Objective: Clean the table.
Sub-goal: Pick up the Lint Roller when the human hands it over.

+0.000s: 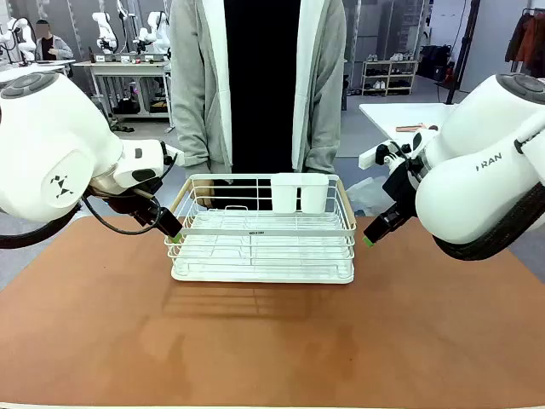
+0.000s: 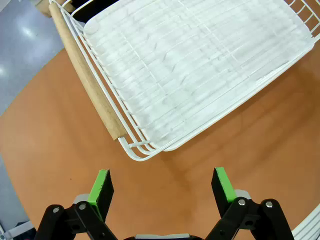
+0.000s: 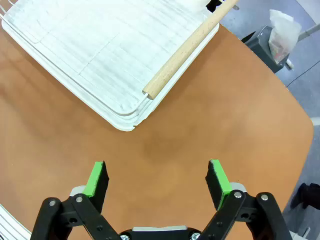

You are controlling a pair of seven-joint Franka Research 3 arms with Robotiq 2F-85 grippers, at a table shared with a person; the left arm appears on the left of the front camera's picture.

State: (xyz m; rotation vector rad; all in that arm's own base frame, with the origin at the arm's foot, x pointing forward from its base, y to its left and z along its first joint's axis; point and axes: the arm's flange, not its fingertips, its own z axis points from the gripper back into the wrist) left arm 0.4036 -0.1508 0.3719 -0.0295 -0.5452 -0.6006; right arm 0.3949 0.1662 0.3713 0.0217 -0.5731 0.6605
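While both arms hover low, you have the left gripper [image 2: 162, 182] and right gripper [image 3: 157, 175] spread apart, gripping nothing, one just beside each end of the white wire dish rack [image 1: 262, 274], which sits toward the far side of the reddish-brown table [image 1: 272, 341].

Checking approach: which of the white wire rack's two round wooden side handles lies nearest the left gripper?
The light wooden handle on the rack's robot-left side, just beyond the left gripper; the other handle flanks the opposite side.

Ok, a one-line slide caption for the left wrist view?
Left fingers open above the reddish-brown table, near the corner of the white wire rack.
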